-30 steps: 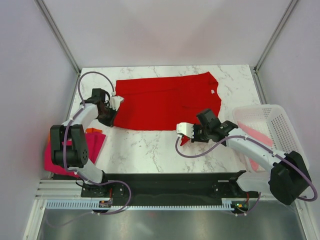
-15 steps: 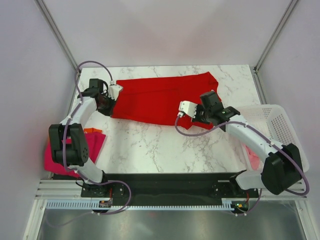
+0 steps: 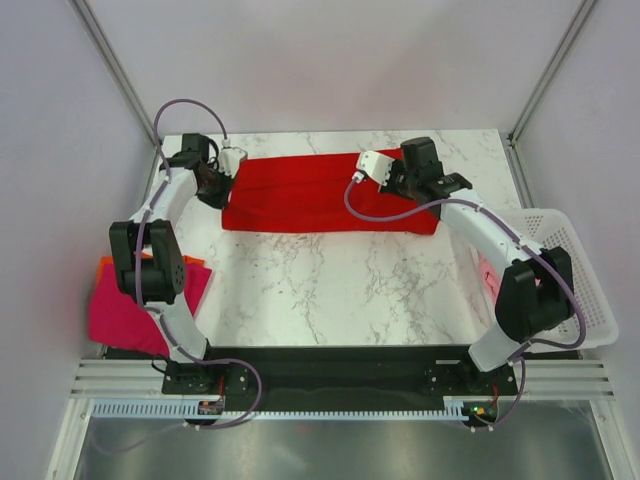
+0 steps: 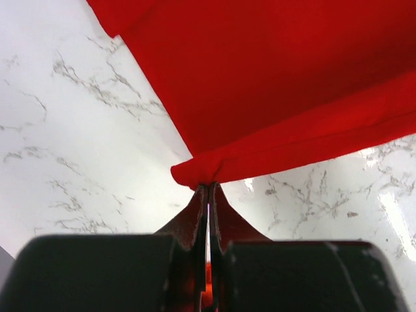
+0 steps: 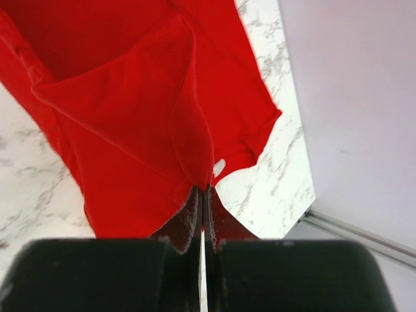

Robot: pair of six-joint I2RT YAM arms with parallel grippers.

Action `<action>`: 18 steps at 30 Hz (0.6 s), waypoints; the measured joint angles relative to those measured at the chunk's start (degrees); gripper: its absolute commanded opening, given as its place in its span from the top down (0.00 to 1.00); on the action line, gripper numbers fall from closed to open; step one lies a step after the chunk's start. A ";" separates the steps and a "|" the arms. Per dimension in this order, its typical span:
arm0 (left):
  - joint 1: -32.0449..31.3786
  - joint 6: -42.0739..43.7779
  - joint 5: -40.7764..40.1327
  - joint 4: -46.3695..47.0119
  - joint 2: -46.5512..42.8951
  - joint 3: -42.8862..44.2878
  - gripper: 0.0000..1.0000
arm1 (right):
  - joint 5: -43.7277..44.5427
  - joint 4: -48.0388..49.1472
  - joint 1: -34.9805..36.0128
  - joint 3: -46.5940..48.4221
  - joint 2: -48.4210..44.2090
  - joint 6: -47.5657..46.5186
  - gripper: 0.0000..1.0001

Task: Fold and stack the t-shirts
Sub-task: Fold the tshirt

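On red t-shirt [image 5: 130, 97], white neck label [image 5: 219, 168]

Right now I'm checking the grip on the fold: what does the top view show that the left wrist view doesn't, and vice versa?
Top view only: the right gripper, the white basket, the magenta t-shirt. Left wrist only: the pinch itself, with the left gripper shut on a folded edge. Both: the red t-shirt on the marble table.

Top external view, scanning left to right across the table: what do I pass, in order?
Magenta t-shirt → left pincer, shut on the red cloth's left end → red t-shirt → white perforated basket. The right pincer overlaps the red t-shirt, so it is left out.
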 measured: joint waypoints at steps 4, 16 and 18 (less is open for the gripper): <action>0.02 -0.15 0.02 -2.82 5.75 7.78 0.98 | 0.61 1.64 -0.44 4.39 4.28 -0.52 1.00; 0.02 -1.29 -0.02 -9.25 18.32 26.16 0.98 | 1.60 5.38 -2.56 16.46 17.49 -2.69 1.00; 0.02 -1.51 -0.02 -9.97 20.57 29.16 0.98 | 1.51 5.46 -2.89 18.32 19.67 -3.08 1.00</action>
